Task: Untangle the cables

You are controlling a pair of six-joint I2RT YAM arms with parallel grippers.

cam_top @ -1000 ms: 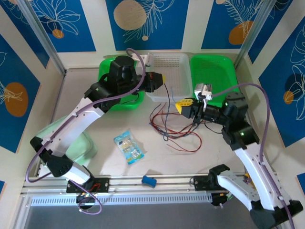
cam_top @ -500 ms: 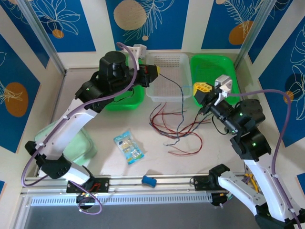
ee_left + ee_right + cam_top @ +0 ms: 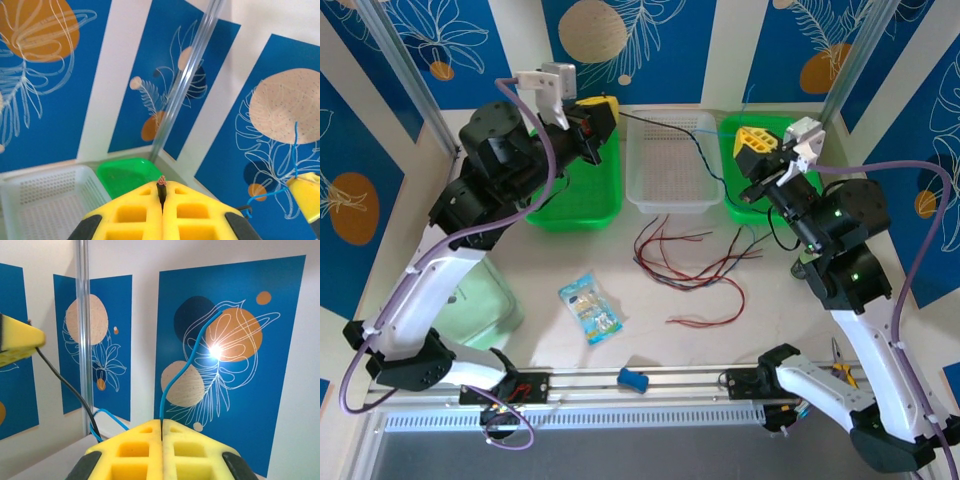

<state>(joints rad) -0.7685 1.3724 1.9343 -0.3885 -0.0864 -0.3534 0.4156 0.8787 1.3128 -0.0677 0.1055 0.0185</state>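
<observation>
My left gripper (image 3: pixel 601 111) is raised at the back left, over the left green bin. Its yellow jaws (image 3: pixel 162 201) are shut on the end of a black cable (image 3: pixel 161 189), bare copper strands poking out. That black cable (image 3: pixel 655 123) stretches right across the white basket. My right gripper (image 3: pixel 752 141) is raised over the right green bin. It (image 3: pixel 162 432) is shut on a thin blue cable (image 3: pixel 175 382) that curls up past its tips. The rest of the cables (image 3: pixel 692 268), mostly red with some dark ones, lie loose on the table between the arms.
A white perforated basket (image 3: pixel 670 190) stands at the back centre between two green bins (image 3: pixel 575 210) (image 3: pixel 790 130). A snack packet (image 3: pixel 590 308) lies on the table. A small blue object (image 3: pixel 634 379) sits on the front rail. A pale green container (image 3: pixel 485 300) is under the left arm.
Both arms have risen and drawn apart, the left up and to the left, the right up and to the right. The black and blue cables have been pulled out of the pile.
</observation>
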